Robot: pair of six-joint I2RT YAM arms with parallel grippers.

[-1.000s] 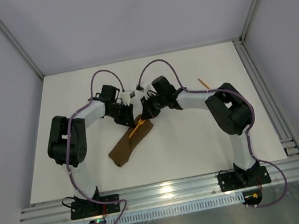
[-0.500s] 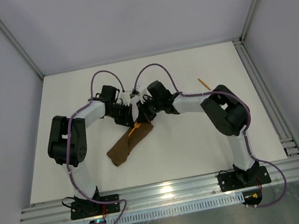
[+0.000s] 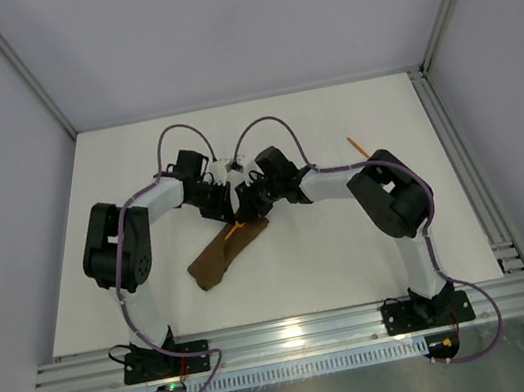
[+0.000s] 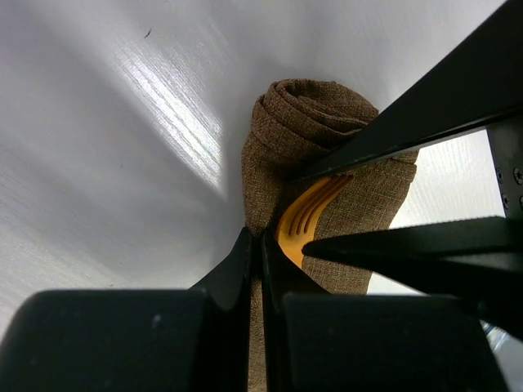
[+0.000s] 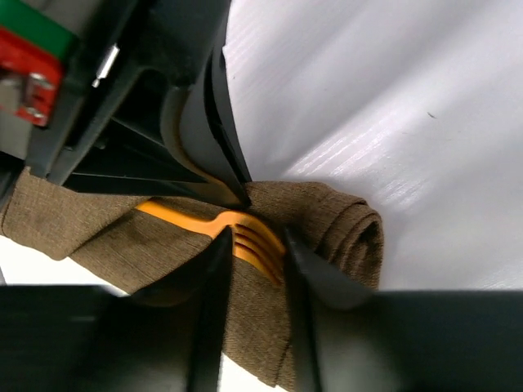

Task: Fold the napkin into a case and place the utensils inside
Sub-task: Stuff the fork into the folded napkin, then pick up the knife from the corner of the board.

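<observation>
The case point(image 3: 222, 254) lies slantwise on the tabletop point(image 3: 351, 241), with its long axis running from a near end on the left arm's side up to a far end where both arms meet. The fork's head lies on top of the cloth at that far end, roughly along the same axis, its tines beside a rolled fold. The handle end looks to be tucked under a layer rather than resting on the fabric.

The right gripper point(image 5: 255, 237) has its jaws spread, one on each side of the tines with little room to spare. The left gripper point(image 4: 255, 238) has its jaws pressed together, tips at the case's edge just beside the tines. Whether they nip a layer of cloth cannot be told.

Any push of the fork into the case would probably have to follow that slant, and the two sets of jaws crowd each other there. The second utensil point(image 3: 357, 146) lies well apart, beyond the far end toward the right arm, which is the nearer one.
</observation>
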